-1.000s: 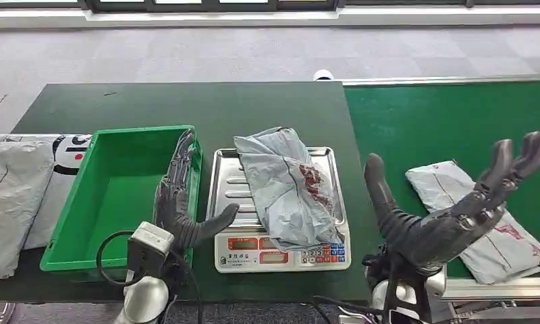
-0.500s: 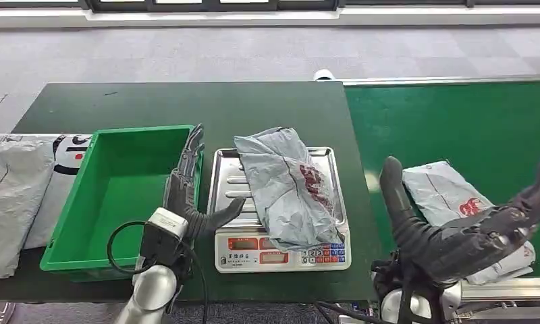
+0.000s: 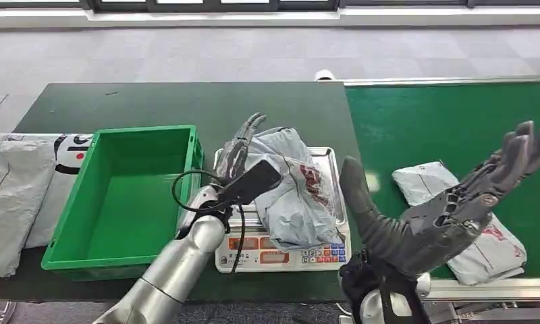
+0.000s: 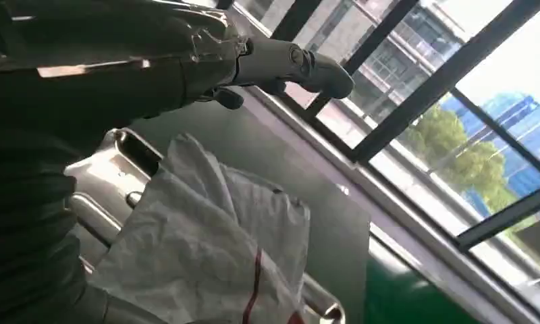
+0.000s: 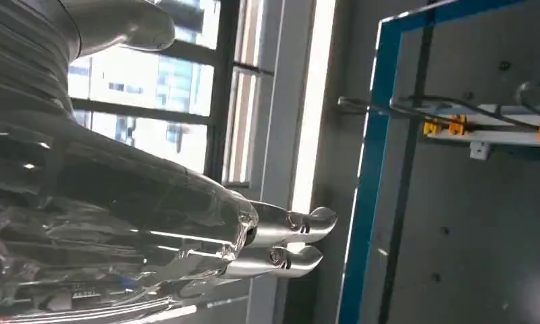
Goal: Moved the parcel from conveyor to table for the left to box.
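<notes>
1. Nearest the camera, the right robot hand (image 3: pixel 449 223) is raised with fingers spread and empty above the green conveyor (image 3: pixel 456 121); it looks poised for another pickup.
2. One grey parcel (image 3: pixel 291 185) lies crumpled on the scale (image 3: pixel 281 253) on the dark worktop (image 3: pixel 186 101), apparently for weighing.
3. The left robot hand (image 3: pixel 244 165), open and gripping nothing, reaches against that parcel beside one empty green crate (image 3: pixel 119 196).
4. A second parcel on the belt (image 3: pixel 487 246) waits; grey bags (image 3: pixel 14 196) lie far left.

Left hand (image 3: pixel 244 162) reaches forward, fingers spread — right hand (image 3: pixel 449 216) raised, open.
</notes>
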